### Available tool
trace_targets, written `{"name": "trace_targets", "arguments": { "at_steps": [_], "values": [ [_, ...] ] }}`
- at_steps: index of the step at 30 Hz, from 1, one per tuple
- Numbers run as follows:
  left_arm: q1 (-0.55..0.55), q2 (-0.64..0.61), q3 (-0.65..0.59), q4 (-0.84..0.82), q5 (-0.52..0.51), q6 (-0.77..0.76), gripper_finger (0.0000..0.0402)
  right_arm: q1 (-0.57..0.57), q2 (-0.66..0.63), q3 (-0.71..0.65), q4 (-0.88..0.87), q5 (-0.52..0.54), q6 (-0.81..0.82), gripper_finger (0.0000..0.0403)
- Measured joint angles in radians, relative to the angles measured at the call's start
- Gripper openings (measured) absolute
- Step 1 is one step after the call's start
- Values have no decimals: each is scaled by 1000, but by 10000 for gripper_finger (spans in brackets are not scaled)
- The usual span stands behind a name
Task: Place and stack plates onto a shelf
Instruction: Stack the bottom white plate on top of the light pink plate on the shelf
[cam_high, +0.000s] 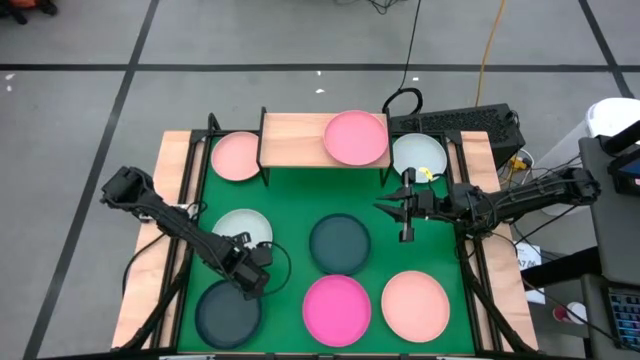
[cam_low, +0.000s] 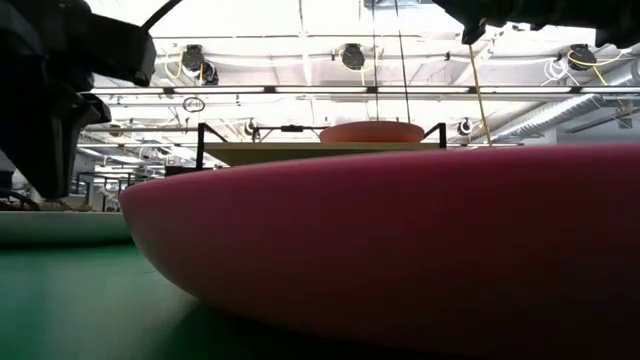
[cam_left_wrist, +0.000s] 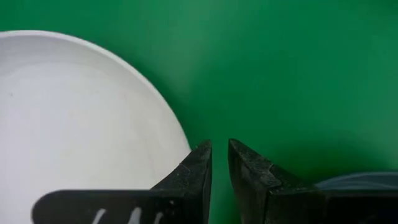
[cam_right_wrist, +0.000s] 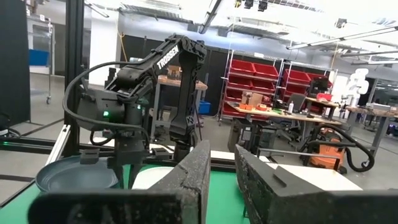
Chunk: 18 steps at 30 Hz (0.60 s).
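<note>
— Start from the left edge of the counter. What's there?

— A dark teal plate (cam_high: 228, 311) at the near left corner, a pale mint-white plate (cam_high: 243, 228) just behind it, and a light pink plate (cam_high: 236, 156) at the far left, beside the shelf (cam_high: 292, 139). The left pincer (cam_high: 254, 281) hangs low between the mint-white plate and the teal one, its fingers (cam_left_wrist: 193, 171) nearly pressed together with only a slit between them, pinching nothing.

— And the middle?

— A second dark teal plate (cam_high: 340, 243) sits mid-mat, with a magenta plate (cam_high: 337, 308) at the near edge. The shelf stands along the far edge, and a rose plate (cam_high: 356, 137) lies on its right half.

— The right side?

— A peach plate (cam_high: 415, 305) near the near right corner, another mint-white plate (cam_high: 418, 154) at the far right beside the shelf. The right pincer (cam_high: 404, 212) hovers between that plate and the middle teal one, fingers (cam_right_wrist: 189, 174) close together, empty.
</note>
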Motion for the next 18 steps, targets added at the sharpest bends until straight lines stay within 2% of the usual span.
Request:
{"name": "trace_targets", "arguments": {
  "at_steps": [10, 18],
  "values": [
    [10, 104, 0, -42, 3, 13, 61, 0, 0, 0, -10, 0, 15, 61],
    [24, 96, 0, -71, 14, 19, 60, 0, 0, 0, -10, 0, 16, 61]
  ]
}}
